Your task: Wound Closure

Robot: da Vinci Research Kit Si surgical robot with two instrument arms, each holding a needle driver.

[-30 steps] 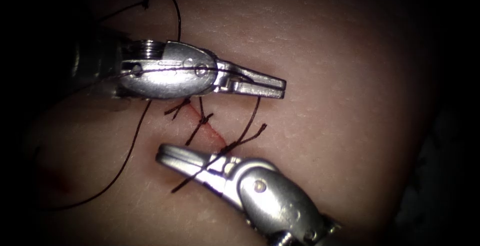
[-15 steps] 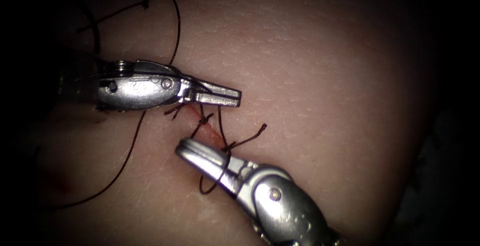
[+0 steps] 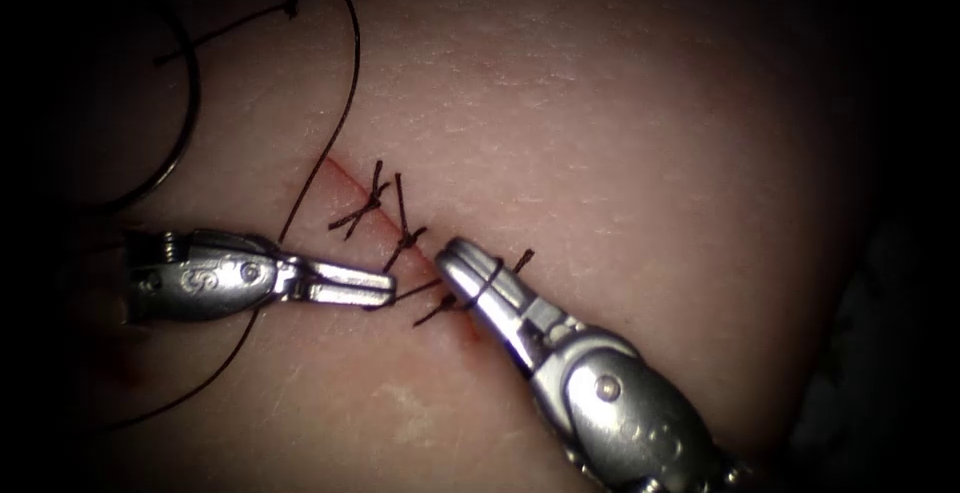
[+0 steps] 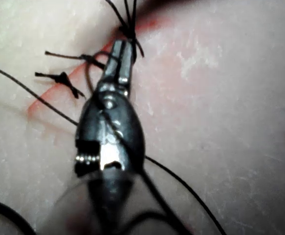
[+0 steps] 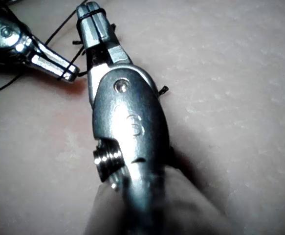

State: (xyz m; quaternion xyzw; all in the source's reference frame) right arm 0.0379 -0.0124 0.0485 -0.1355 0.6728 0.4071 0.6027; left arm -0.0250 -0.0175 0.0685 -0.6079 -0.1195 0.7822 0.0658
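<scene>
The tissue [image 3: 620,123] has a slanted cut [image 3: 340,175] with two tied stitches [image 3: 405,238] across it. My left tool [image 3: 385,291] lies left of the cut, jaws shut on the thread [image 3: 415,293] that runs to a third stitch [image 3: 445,305]. From the lower right, my right tool [image 3: 450,253] reaches over the cut with its jaws shut. A loop of thread [image 3: 483,281] wraps around them, seen close at the right tool [image 5: 89,12]. A thick dark curve, apparently the needle [image 3: 188,103], lies free on the tissue far left. The left tool [image 4: 125,46] points at the stitches.
Long slack thread [image 3: 345,103] curls over the tissue above and left of the cut. A short cut end [image 3: 522,256] sticks out right of the cut. A faint patch of red fluid [image 3: 120,363] marks the tissue at lower left.
My left tool has moved from above the cut down to its left side, drawing thread along. The right tool slid up and right over the cut, and the loop closed around its jaws.
</scene>
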